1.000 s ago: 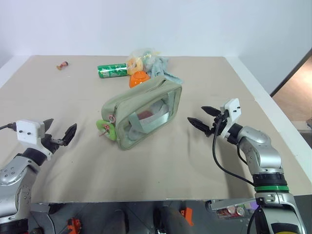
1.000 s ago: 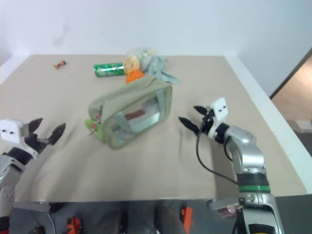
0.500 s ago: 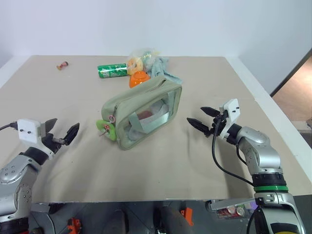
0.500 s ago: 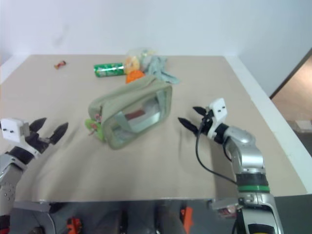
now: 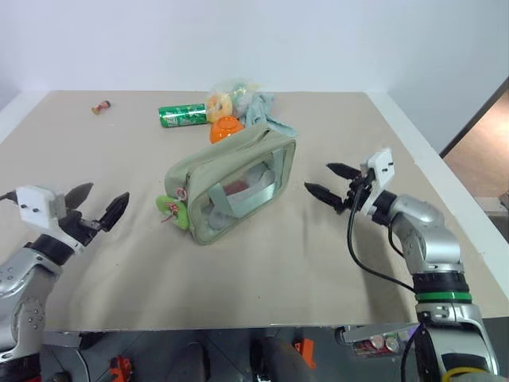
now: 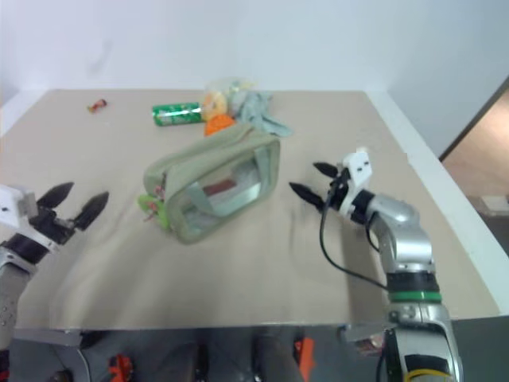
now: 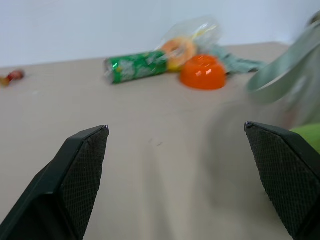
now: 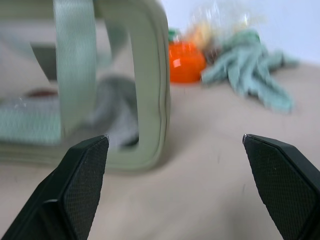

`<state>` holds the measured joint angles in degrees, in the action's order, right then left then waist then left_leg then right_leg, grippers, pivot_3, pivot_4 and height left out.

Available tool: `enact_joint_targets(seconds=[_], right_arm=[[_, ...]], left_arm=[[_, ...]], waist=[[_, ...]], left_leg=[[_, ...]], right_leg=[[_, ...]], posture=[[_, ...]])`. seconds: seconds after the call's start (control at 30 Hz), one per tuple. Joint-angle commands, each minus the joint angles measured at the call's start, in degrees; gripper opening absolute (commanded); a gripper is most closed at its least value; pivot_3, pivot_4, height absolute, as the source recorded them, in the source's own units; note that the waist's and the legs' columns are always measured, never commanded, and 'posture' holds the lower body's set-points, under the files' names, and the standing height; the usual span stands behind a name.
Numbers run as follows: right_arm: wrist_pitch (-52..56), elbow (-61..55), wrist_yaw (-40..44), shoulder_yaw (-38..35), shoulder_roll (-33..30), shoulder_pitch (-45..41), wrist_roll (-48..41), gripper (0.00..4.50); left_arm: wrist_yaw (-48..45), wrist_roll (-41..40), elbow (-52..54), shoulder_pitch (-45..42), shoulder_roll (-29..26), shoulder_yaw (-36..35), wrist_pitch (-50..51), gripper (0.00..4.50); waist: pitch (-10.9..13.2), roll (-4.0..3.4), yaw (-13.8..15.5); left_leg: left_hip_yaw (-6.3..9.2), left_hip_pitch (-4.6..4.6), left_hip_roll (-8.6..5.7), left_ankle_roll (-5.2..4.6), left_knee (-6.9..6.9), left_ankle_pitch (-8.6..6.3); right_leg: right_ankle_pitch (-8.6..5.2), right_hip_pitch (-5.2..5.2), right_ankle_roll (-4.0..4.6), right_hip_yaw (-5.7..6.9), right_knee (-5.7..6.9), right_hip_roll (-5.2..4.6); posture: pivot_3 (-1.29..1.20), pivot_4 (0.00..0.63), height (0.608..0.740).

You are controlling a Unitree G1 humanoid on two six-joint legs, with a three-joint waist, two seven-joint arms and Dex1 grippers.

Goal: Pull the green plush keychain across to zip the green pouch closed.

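Hovering wide-jawed and empty, the left gripper sat apart from the green plush keychain at the green pouch's near-left corner; the right gripper, equally spread, waited beside the pouch's other end. Unbraced, the light pouch would likely slide along instead of zipping.

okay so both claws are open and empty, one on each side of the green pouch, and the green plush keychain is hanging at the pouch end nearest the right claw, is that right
Not quite. The green plush keychain hangs at the end of the green pouch nearest the left claw, not the right claw. The left eye view shows it. The rest holds: both claws are open, empty, and flank the pouch.
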<state>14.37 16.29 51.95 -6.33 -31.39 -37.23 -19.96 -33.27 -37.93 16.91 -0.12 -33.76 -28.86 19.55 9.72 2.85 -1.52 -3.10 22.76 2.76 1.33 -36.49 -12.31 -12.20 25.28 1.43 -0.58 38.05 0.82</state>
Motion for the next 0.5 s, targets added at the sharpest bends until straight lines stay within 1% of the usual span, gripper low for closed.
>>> enact_joint_targets(seconds=[0.03,0.17,0.33,0.5], right_arm=[[-1.88,1.93,3.47,1.13,-0.52,-5.32,0.00,4.45],[-5.91,10.47,9.45,5.28,1.84,-15.01,2.41,4.45],[-12.21,20.13,14.64,8.05,3.66,-20.99,5.17,4.45],[-17.14,27.68,18.03,8.99,4.99,-25.33,7.27,4.45]], left_arm=[[-0.99,-4.72,5.70,0.47,-2.18,-2.81,2.50,4.50],[-3.06,-8.87,12.08,2.11,-4.86,-1.10,6.62,4.50],[-2.32,-9.48,13.76,0.37,-5.30,0.88,8.47,4.50],[-0.55,-8.98,13.85,-2.07,-4.74,2.28,8.58,4.50]], waist=[[-0.01,0.01,0.06],[0.00,0.00,-0.34],[0.00,0.00,-0.17],[0.02,-0.01,-0.04]], left_leg=[[0.01,0.00,0.01,0.00,0.00,0.00],[-0.01,-0.03,0.03,0.00,0.01,0.00],[0.00,-0.03,0.02,0.00,0.03,0.00],[-0.02,0.01,-0.03,0.00,-0.01,0.00]], right_leg=[[0.00,-0.01,0.00,0.02,0.00,0.02],[0.00,0.00,0.02,-0.02,0.00,0.05],[-0.01,-0.02,0.04,0.01,0.00,0.04],[0.01,-0.01,0.03,-0.03,0.00,-0.02]], posture=[[0.00,0.150,0.740],[0.00,0.150,0.740],[0.00,0.150,0.740],[0.00,0.150,0.740]])
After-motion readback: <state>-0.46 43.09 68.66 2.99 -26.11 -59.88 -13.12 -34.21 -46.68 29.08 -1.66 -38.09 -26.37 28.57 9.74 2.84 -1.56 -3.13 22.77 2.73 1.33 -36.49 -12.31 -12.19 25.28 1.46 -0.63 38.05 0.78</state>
